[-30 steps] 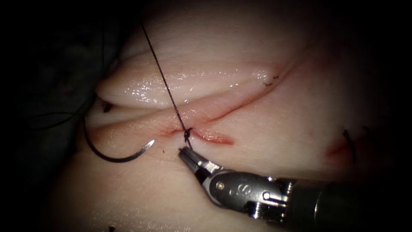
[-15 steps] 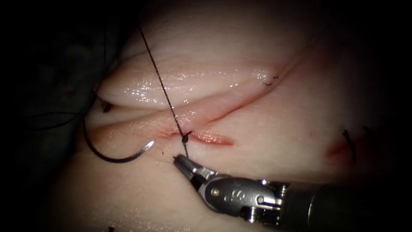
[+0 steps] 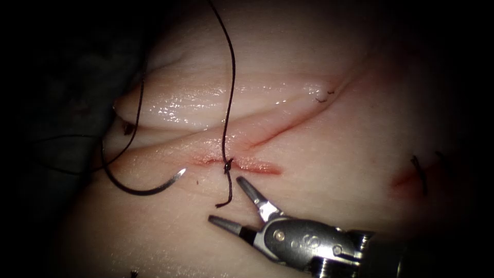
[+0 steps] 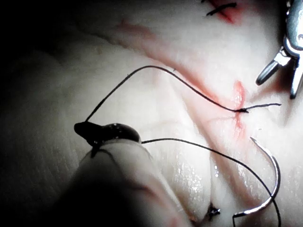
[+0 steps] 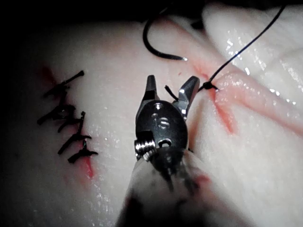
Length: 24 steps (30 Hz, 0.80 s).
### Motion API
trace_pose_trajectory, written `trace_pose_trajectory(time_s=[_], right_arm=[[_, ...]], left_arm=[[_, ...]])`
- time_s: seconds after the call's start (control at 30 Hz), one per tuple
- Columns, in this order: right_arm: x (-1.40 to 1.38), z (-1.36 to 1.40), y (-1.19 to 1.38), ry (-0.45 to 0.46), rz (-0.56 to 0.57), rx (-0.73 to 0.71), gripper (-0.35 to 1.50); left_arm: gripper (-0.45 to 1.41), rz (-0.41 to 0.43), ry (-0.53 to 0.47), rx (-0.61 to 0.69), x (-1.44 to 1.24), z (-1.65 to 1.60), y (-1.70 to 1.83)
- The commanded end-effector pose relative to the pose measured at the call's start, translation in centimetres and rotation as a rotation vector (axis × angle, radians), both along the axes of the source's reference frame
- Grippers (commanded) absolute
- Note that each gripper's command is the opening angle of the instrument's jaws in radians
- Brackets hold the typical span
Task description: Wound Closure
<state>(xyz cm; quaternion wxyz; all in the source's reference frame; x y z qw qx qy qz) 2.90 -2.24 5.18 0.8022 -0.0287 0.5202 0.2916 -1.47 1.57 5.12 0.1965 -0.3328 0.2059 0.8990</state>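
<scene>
**Knot's down, short tail let go**

Your right tool (image 3: 232, 202), lower middle of frame, has its jaws spread and holds nothing now. A second ago it gripped the short thread tail (image 3: 227, 194). The knot (image 3: 227, 164) sits on the cut (image 3: 257, 166). Your left tool (image 4: 102, 134) grips the long thread (image 3: 229, 82). The needle (image 3: 139, 189) lies free, left of the cut.

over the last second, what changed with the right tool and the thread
The right tool let go of the thread's short end: its fingers, shut on it before, now stand open beside it. The thread, taut before, now hangs slack in a curve. The knot at the cut, and the needle lying free on the tissue left of it, stayed put.
</scene>
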Motion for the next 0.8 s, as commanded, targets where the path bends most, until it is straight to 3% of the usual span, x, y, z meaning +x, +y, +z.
trace_pose_trajectory(time_s=[0.03, 0.43, 0.6, 0.7, 0.8], right_arm=[[0.08, 0.01, 0.01, 0.007, 0.012, 0.027, 0.71], [0.23, 0.25, 0.44, -0.015, 0.094, 0.172, 0.91], [0.31, 0.42, 0.59, -0.024, 0.107, 0.182, 0.94], [0.38, 0.51, 0.63, -0.036, 0.109, 0.182, 1.11], [0.46, 0.58, 0.64, -0.048, 0.110, 0.184, 1.16]], left_arm=[[-0.45, -0.001, -0.001, -0.005, -0.08, -0.01, -0.02], [-0.45, -0.012, -0.057, -0.052, -0.31, -0.77, -0.26], [-0.45, -0.005, -0.059, -0.061, -0.36, -0.93, -0.31], [-0.45, -0.001, -0.067, -0.067, -0.39, -1.00, -0.33], [-0.45, 0.008, -0.088, -0.072, -0.43, -1.07, -0.36]])
